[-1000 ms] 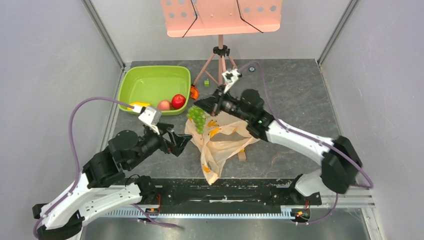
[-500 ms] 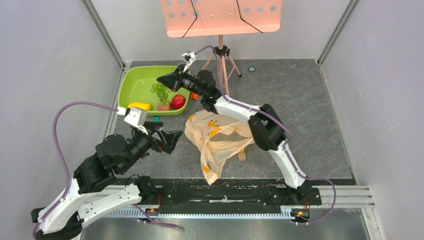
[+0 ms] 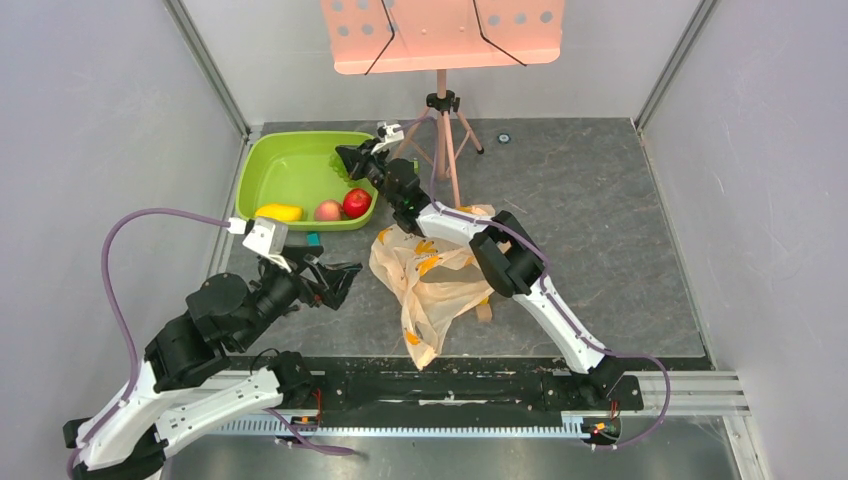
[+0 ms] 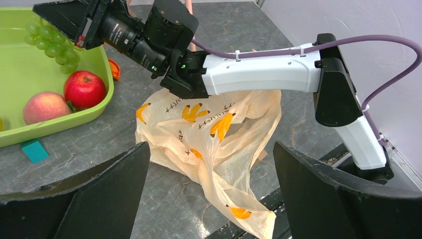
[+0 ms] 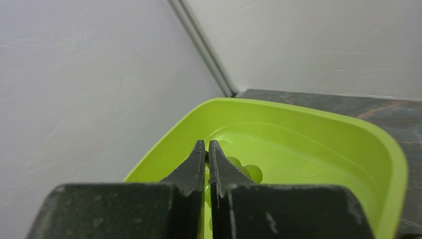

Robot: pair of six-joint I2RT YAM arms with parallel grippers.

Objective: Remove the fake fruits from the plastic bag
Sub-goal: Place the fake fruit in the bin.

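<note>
My right gripper (image 3: 347,158) reaches over the lime green tub (image 3: 262,165) and is shut on the stem of the green grape bunch (image 4: 51,41), which hangs just above the tub floor. The grapes also show past the fingertips in the right wrist view (image 5: 245,172). A red apple (image 3: 356,202), a pinkish peach (image 3: 328,210) and a yellow fruit (image 3: 279,212) lie in the tub's near end. The beige plastic bag (image 3: 435,275) with orange print lies crumpled on the table. My left gripper (image 3: 340,280) is open and empty, left of the bag and clear of it.
A tripod (image 3: 441,110) holding a pink perforated stand (image 3: 440,35) is behind the bag. A teal block (image 3: 312,238) lies by the tub's near wall, and a small orange piece (image 4: 114,69) lies at its right side. Grey walls close in on both sides.
My right gripper carried the grape bunch from above the bag to over the green tub and lowered it there. My left arm stayed in about the same place, left of the bag.
</note>
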